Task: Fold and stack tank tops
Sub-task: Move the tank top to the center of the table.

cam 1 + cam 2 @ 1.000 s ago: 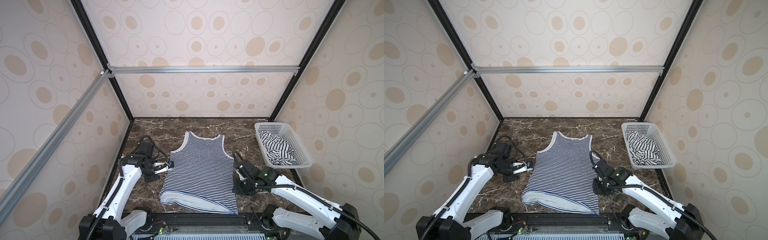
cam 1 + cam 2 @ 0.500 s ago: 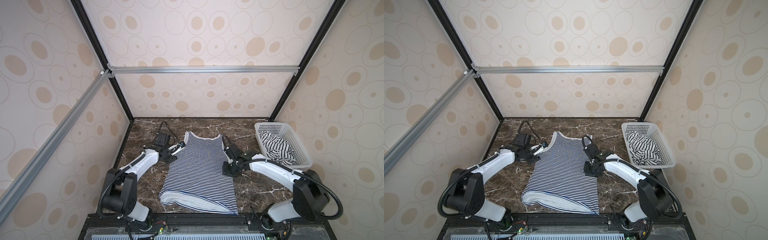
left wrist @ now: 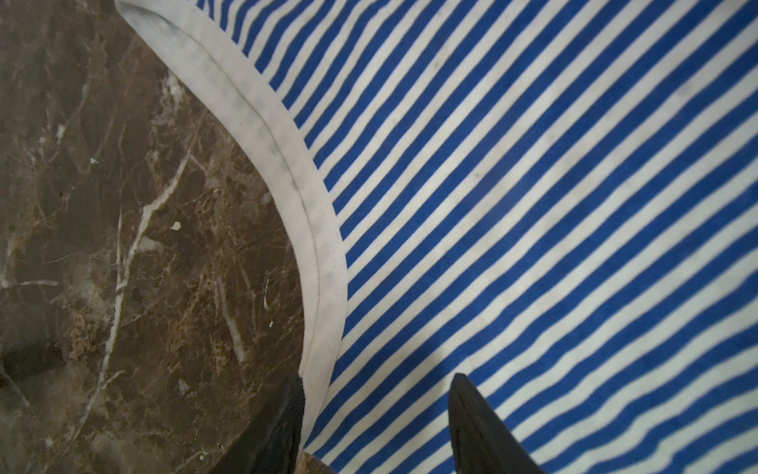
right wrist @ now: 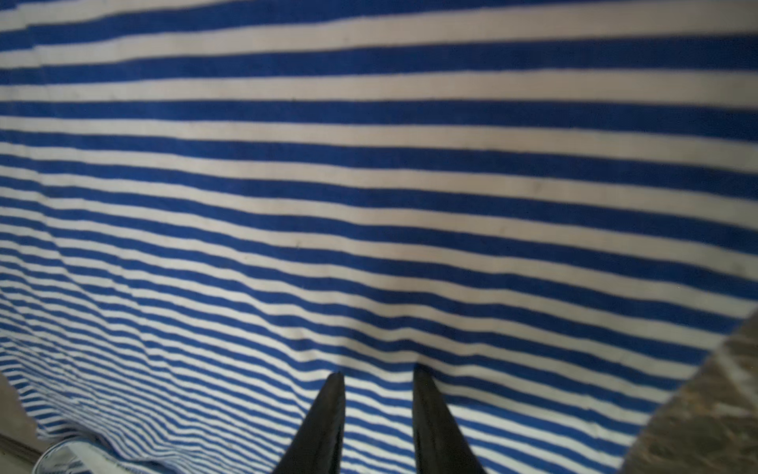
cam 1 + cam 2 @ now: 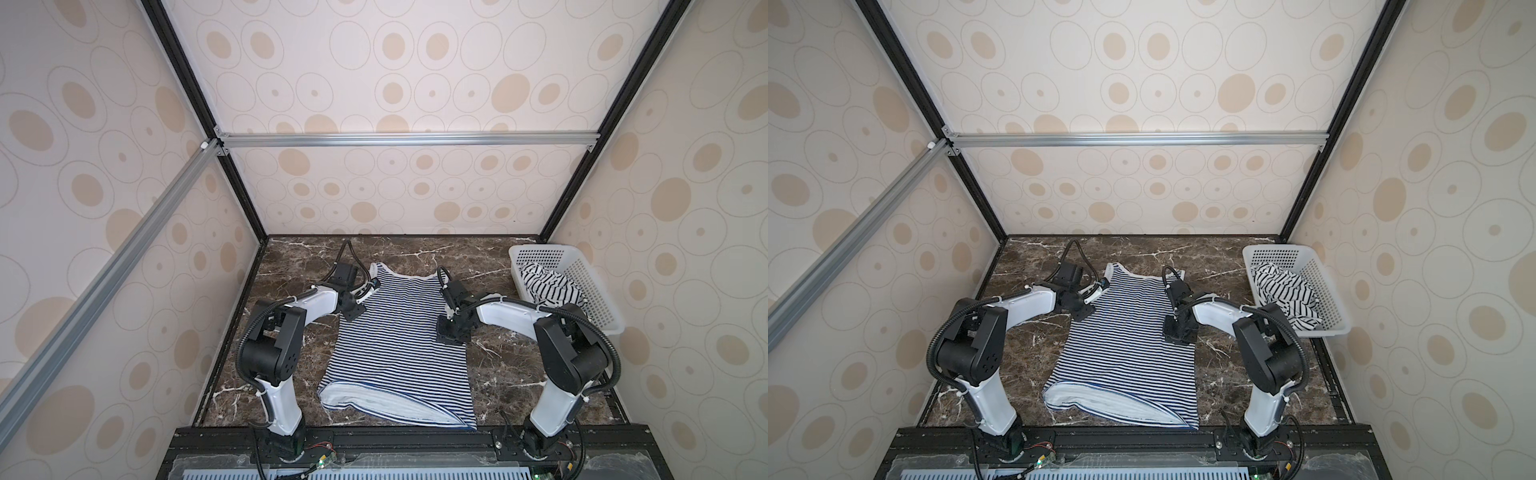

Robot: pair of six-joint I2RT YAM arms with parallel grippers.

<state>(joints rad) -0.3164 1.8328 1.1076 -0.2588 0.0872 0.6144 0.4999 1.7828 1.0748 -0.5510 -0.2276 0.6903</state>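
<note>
1. Vs 1 s ago: both arms are now reaching further toward the far end of the navy-striped top (image 5: 399,345). They were alongside its mid/near sides and are now sitting at armhole level. The top itself isn't shifting.
2. The navy-striped top is lying flat at centre of table (image 5: 511,365), straps far, hem near. The near hem (image 5: 374,403) is flipping up, showing the pale inside. The second top (image 5: 548,286) is sitting crumpled in the basket (image 5: 602,307), far right.
3. The left gripper (image 3: 375,388) is standing approx half open, straddling the white armhole trim (image 3: 295,172): one finger over the table, one over the stripes. It's holding nothing.
4. The right gripper (image 4: 378,373) is standing narrower, w/ a small gap, tips over striped cloth near the top's right edge. No cloth is bunching between them. Can't tell whether the tips are touching fabric.
5. Handling (judgement): thin, light, soft knit. It'll be draping, stretching and prob sliding easily on the polished stone. Best hold is prob the trim at strap/armhole, being thicker w/ less stretch. Pinching both layers, L and R level, else the fold will be skewing.
6. Risk: catching the top layer only, or the flipped hem carrying into the fold.
</note>
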